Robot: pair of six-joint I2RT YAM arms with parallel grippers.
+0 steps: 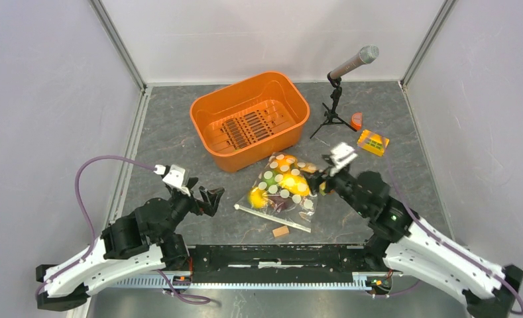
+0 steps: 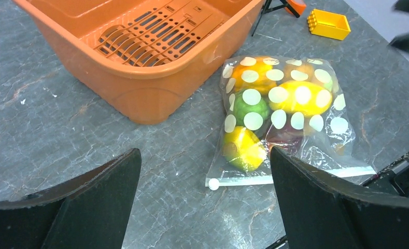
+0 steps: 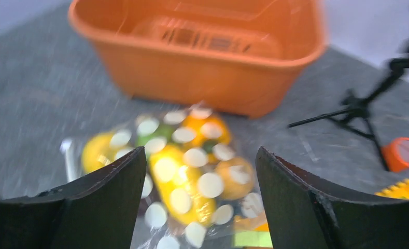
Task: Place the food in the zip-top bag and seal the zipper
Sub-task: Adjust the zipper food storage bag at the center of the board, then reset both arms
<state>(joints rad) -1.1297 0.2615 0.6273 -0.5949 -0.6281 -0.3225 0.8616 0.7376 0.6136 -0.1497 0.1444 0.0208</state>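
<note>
The polka-dot zip-top bag (image 1: 282, 189) lies flat on the table with the food inside it. In the left wrist view I see in the bag (image 2: 316, 150) a yellow pepper (image 2: 300, 98), a green cabbage (image 2: 251, 109), an orange piece (image 2: 249, 72), a yellow-green piece (image 2: 243, 148) and a dark red piece (image 2: 285, 137). The zipper (image 2: 295, 175) runs along the bag's near edge, with a white bead (image 2: 213, 183) at its left end. My left gripper (image 1: 214, 199) is open and empty, left of the bag. My right gripper (image 1: 316, 177) is open and empty, hovering at the bag's right side (image 3: 192, 181).
An orange basket (image 1: 250, 119) stands behind the bag. A microphone on a small tripod (image 1: 338, 93), an orange piece (image 1: 356, 120) and a yellow block (image 1: 372, 142) are at the back right. A tan cube (image 1: 280, 231) lies in front of the bag. Coloured blocks (image 3: 249, 237) lie under my right gripper.
</note>
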